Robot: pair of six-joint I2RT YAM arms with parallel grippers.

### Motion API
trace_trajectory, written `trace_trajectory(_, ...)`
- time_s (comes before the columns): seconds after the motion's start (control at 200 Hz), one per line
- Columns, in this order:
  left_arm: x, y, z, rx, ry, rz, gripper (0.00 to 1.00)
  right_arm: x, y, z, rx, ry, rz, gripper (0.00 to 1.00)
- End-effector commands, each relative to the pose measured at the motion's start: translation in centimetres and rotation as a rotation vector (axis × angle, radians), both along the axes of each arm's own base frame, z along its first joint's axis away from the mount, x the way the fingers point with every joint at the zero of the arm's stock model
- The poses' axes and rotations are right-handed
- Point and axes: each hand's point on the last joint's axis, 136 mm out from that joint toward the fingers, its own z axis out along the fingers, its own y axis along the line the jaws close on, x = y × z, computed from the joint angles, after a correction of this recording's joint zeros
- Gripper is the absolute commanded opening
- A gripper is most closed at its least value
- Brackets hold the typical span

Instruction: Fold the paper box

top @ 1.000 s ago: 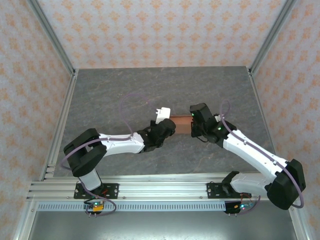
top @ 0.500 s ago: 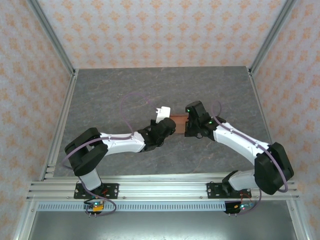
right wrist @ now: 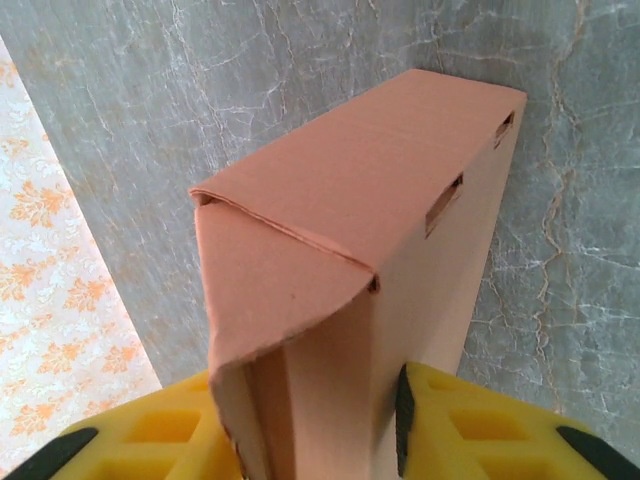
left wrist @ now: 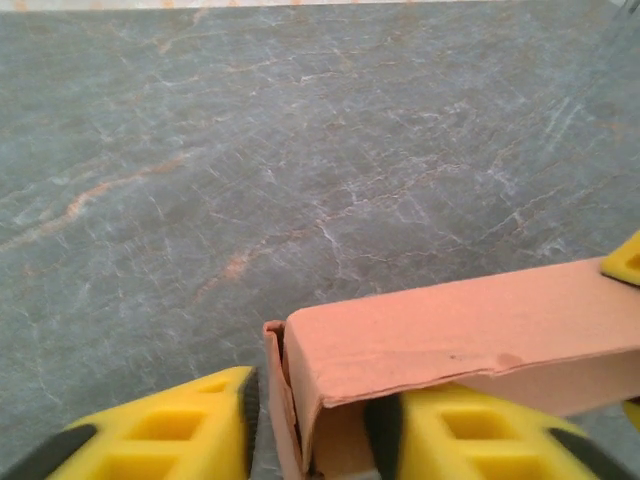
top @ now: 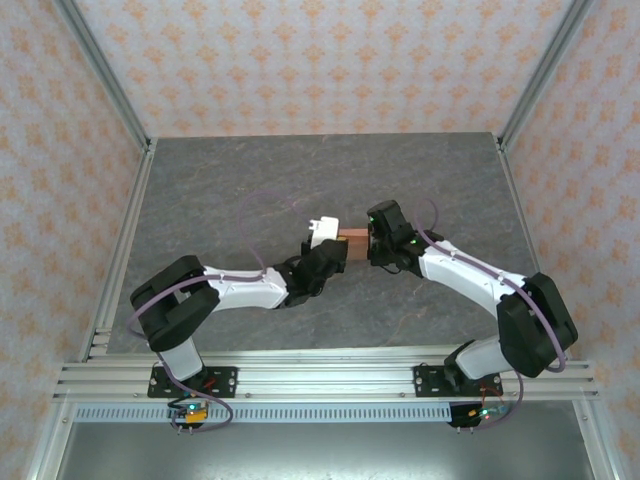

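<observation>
The salmon-orange paper box (top: 356, 241) is held above the middle of the grey table, between both grippers. My left gripper (top: 338, 256) has opened around its left end; in the left wrist view that open end (left wrist: 330, 400) sits between the yellow fingers (left wrist: 170, 435), with a loose side flap (left wrist: 275, 400) next to the left pad. My right gripper (top: 377, 246) is shut on the other end. In the right wrist view the paper box (right wrist: 370, 200) runs away from my right gripper (right wrist: 310, 435), its near end flap folded over at a slant. The tip of a right finger (left wrist: 625, 262) shows past the box.
The grey marbled table (top: 220, 190) is fenced by aluminium rails (top: 120, 260) and patterned walls. A white mount (top: 323, 229) sits on the left wrist. Purple cables (top: 262, 195) loop above both arms. The arm bases stand on the near rail (top: 320, 380).
The right arm has swung its gripper left toward the left gripper, elbow moving in to the left. The visible stretch of box between the grippers has shortened. The left arm barely moved.
</observation>
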Motion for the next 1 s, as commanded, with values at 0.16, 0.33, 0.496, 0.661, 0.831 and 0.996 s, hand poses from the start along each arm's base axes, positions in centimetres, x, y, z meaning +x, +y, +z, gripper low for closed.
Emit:
trace_trajectory(0.16,-2.6,-1.5,6.3,-0.259,-0.036,-0.222,0.75,-0.3,-1.7,-1.4,-0.089,-0.015,-0.019,0.39)
trace_trajectory(0.33,-0.9,1.6,9.0,-0.389,-0.003,-0.194,0.77,-0.4,-2.1,-1.9,-0.116,-0.013,-0.012,0.39)
trace_trajectory(0.496,2.4,2.7,8.5,-0.342,0.108,-0.184,0.78,-0.6,-2.1,-2.1,-0.124,-0.007,0.001,0.40)
trace_trajectory(0.661,3.4,1.4,4.9,-0.324,0.193,-0.207,0.77,-0.8,-2.1,-2.6,-0.123,0.006,0.006,0.40)
trace_trajectory(0.831,3.1,0.1,0.5,-0.364,0.302,-0.222,0.72,-0.6,-2.1,-2.7,-0.124,0.006,0.001,0.42)
trace_trajectory(0.996,1.7,1.1,-2.3,-0.384,0.351,-0.143,0.70,-0.5,-2.2,-3.0,-0.125,0.013,-0.004,0.42)
